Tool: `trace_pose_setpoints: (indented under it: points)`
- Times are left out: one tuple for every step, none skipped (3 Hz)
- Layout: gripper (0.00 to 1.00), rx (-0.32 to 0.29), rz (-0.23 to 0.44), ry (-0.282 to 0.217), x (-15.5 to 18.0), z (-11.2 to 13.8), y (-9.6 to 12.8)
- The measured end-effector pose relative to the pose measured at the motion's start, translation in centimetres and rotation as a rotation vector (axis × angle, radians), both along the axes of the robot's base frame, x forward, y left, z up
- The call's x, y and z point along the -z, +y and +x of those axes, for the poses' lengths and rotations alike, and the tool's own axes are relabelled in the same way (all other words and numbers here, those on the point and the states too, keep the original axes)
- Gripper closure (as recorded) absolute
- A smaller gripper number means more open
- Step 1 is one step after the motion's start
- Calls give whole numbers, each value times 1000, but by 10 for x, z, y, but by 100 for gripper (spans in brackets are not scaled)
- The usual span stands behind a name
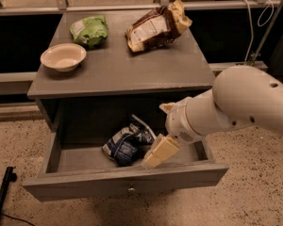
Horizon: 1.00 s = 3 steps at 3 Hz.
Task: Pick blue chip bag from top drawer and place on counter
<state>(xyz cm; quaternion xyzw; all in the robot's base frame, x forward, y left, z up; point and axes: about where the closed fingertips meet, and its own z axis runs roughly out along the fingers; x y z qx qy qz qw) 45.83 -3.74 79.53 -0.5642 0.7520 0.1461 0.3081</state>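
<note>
Inspection at this moment: the blue chip bag point(125, 147) lies inside the open top drawer point(127, 185), on the drawer floor near the middle and slightly toward the front. It is not yet lifted. The gripper point(159, 152) hangs low in the drawer, just beside the bag's right edge and near the front panel. It is released, but you cannot tell from this view whether it touches the bag.

Handling, as a judgement: expect the bag to be light, soft and crinkled, with a slick foil skin that gives under pressure. Take it across the raised, crumpled upper fold rather than the flat belly, and close gently so that you do not crush the contents or let the foil slip out.

Not verifiable: the arm's white housing covers the right rear of the drawer interior. The bag's underside and label print cannot be read. The gripper's far side is hidden behind its own body.

The worktop point(122, 72) carries a green bag point(89, 30), a brown-and-tan bag point(153, 27) and a pale bowl point(63, 56). Its front centre looks the likeliest place to set the bag down.
</note>
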Motion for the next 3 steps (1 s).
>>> trace_pose_setpoints:
  points:
    - [0, -6, -36, -43, 17, 20, -1]
    - [0, -11, -85, -94, 51, 48, 1]
    - [0, -9, -109, -116, 85, 68, 3]
